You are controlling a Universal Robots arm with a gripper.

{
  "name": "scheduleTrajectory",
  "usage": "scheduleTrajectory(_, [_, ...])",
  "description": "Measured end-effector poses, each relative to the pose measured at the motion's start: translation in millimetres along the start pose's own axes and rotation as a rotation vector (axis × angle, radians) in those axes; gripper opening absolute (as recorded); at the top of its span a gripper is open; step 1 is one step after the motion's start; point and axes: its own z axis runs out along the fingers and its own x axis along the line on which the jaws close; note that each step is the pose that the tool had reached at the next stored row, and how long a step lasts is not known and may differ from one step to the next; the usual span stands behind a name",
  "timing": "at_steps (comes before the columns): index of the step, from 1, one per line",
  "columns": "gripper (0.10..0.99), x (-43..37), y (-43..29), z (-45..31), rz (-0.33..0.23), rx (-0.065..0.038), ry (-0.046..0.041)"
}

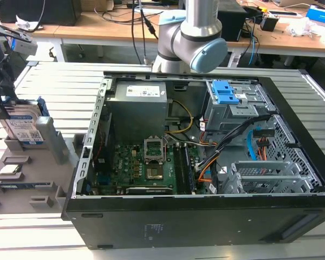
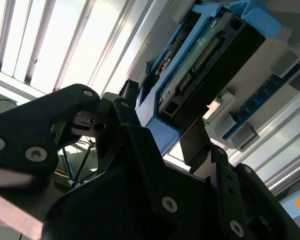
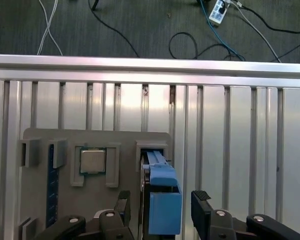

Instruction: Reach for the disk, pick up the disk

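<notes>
The disk (image 1: 23, 129) is standing on edge in a slot of the grey tray (image 1: 21, 187), way over on the exterior view's left. It's not lying flat. Its labelled face looks mainly toward the exterior camera. The long axis seems to run up out of the slot, and in the second wrist view the connector edge is the end facing the gripper. I wouldn't swear to the exact tilt though. The blue bracket (image 3: 164, 210) wraps the disk's edges, and in the first wrist view you're looking straight down the thin edge.

The gripper (image 3: 161, 202) is spread wide and straddling the disk. There's 1 black finger (image 3: 201, 205) on each side, and in the first wrist view both sit just beside the bracket with a sliver of gap.

In the same tray, a CPU chip (image 3: 93, 161) sits in its own pocket near the disk's slot. The tray lies on the slatted metal desk (image 3: 230, 150). Next to it, toward the exterior view's right, is the open PC case (image 1: 195, 222), with the arm (image 1: 192, 38) rising behind it.
</notes>
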Motion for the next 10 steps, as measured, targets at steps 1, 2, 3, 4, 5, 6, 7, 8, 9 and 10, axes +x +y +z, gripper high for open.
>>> scheduleTrajectory(1, [0.600,0.0,-0.1,2.5,0.000,0.000,-0.0001])
scheduleTrajectory(2, [0.600,0.0,-0.2,3.9,0.000,0.000,-0.0002])
scheduleTrajectory(3, [0.600,0.0,-0.2,5.3,0.000,0.000,-0.0001])
scheduleTrajectory(4, [0.600,0.0,-0.2,6.1,0.000,0.000,-0.0001])
scheduleTrajectory(5, [0.600,0.0,-0.3,7.0,0.000,0.000,-0.0001])
scheduleTrajectory(6, [0.600,0.0,-0.3,7.5,0.000,0.000,0.0000])
scheduleTrajectory(7, [0.600,0.0,-0.3,8.0,0.000,0.000,0.0000])
scheduleTrajectory(8, [0.600,0.0,-0.3,8.3,0.000,0.000,0.0000])
scheduleTrajectory(9, [0.600,0.0,-0.3,8.8,0.000,0.000,0.0000])
scheduleTrajectory(10, [0.600,0.0,-0.3,9.3,0.000,0.000,-0.0001])
